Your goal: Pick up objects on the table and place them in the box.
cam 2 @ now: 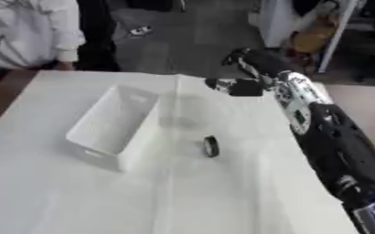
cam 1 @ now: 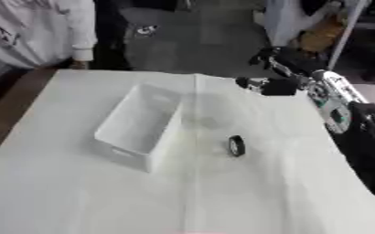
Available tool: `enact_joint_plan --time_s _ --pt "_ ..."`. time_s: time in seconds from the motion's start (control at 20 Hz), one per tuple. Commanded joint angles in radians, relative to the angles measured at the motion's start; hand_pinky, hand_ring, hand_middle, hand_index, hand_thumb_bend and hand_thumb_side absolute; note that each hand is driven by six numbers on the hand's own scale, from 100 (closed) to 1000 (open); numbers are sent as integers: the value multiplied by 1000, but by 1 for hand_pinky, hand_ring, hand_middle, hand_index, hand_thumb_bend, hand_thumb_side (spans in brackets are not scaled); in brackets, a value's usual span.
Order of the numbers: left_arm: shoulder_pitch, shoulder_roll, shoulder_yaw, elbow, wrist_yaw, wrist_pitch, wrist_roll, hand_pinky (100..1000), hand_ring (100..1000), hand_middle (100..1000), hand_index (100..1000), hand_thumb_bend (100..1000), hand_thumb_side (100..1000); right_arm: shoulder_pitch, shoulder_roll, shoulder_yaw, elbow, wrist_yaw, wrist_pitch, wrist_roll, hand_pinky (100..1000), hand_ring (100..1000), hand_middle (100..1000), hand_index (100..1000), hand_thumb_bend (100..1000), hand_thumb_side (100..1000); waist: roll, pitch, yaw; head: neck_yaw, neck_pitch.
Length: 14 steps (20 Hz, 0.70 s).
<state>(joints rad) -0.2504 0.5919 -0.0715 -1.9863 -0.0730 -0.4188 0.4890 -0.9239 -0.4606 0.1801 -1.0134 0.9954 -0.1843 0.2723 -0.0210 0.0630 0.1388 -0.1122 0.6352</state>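
Right robot hand (cam 1: 272,85) hovers above the far right of the tabletop (cam 1: 247,196), well apart from the black ring (cam 1: 236,146).

It holds nothing, and whether its fingers are spread or curled I cannot tell; the left robot hand shows in neither view. The small black ring-shaped object stands on edge near the middle of the white tabletop, just to the right of the white box (cam 1: 139,125), which looks empty. The step in hand appears to be the reach, with nothing grasped yet. Next, the right robot hand would need to drop toward the ring, pinch its rim, and carry it left over the box's wall.
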Motion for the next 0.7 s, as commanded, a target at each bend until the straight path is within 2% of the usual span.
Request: enact_joint_plan --time_s 0.05,0.2,0.3,0.35,0.7 --pt "-4 29 2 -14 5 4 -1 797 622 719 730 249 799 -43 -9 7 10 69 5 70 720 720 757 792 562 1000 0 -22 -3 13 10" --pt "-1 30 0 -14 7 5 -4 797 622 719 730 248 799 -59 -4 11 29 120 4 135 757 763 802 783 562 1000 -2 -31 -6 18 17" --pt "4 32 0 -14 7 7 -5 797 622 719 730 249 799 -72 -2 19 50 146 -1 176 783 771 800 782 563 1000 -4 -38 -7 20 24" --pt "7 33 -1 -14 7 8 -6 797 622 719 730 249 798 -81 0 23 65 157 -4 197 816 778 786 785 558 1000 -5 -42 -8 21 27" --pt "14 37 -3 -14 10 12 -10 796 622 719 730 249 798 -126 23 32 166 203 -23 329 895 768 726 771 552 1000 -7 -58 -11 29 41"
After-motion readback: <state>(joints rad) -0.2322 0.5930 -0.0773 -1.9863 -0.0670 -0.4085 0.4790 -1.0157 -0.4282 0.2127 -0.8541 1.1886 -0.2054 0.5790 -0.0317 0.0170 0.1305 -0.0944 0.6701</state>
